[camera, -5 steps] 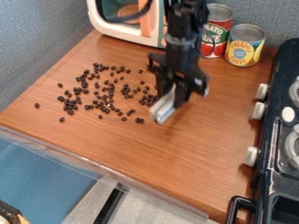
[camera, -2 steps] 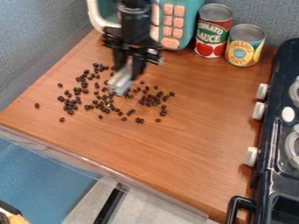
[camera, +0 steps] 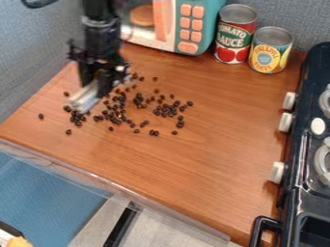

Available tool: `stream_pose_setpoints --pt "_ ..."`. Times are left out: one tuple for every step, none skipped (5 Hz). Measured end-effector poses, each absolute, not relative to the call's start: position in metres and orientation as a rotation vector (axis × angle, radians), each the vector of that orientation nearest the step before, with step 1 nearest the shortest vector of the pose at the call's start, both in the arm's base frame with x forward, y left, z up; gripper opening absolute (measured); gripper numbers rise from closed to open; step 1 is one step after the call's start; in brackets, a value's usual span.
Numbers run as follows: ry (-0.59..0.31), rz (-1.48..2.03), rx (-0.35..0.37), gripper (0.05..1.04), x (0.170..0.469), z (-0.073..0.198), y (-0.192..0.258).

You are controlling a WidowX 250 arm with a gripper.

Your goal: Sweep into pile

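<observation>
Beans (camera: 164, 112) lie loose L of ctr on your counter (camera: 174, 166); microwave (camera: 207, 17) bounds the back, then tall can (camera: 235, 36), short can (camera: 270, 50), stove (camera: 297, 193) at R edge. Your gripper (camera: 97, 84), upper L, is closed on a pale tool (camera: 85, 99), tip low at the L beans; can't tell if it touches them.

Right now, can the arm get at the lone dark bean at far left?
Probably yes: the end effector holds the pale tool near that bean, and nothing tall stands between them.
</observation>
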State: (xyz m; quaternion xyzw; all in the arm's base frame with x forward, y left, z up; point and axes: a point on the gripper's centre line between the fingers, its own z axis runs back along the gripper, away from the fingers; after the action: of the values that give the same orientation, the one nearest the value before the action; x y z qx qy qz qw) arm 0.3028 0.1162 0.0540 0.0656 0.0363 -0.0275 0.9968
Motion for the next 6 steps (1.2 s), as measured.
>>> stream_pose_setpoints --pt "0.063 -0.059 0.159 0.381 0.297 0.053 0.138" --pt "0.049 -0.046 0.146 0.381 0.291 0.054 0.158" --pt "-0.014 -0.054 0.16 0.381 0.296 0.054 0.171" --pt "-0.059 -0.064 0.169 0.381 0.303 0.054 0.174" --pt "-0.095 -0.048 0.179 0.381 0.306 0.053 0.18" --pt "-0.08 -0.007 0.186 0.381 0.306 0.041 0.184"
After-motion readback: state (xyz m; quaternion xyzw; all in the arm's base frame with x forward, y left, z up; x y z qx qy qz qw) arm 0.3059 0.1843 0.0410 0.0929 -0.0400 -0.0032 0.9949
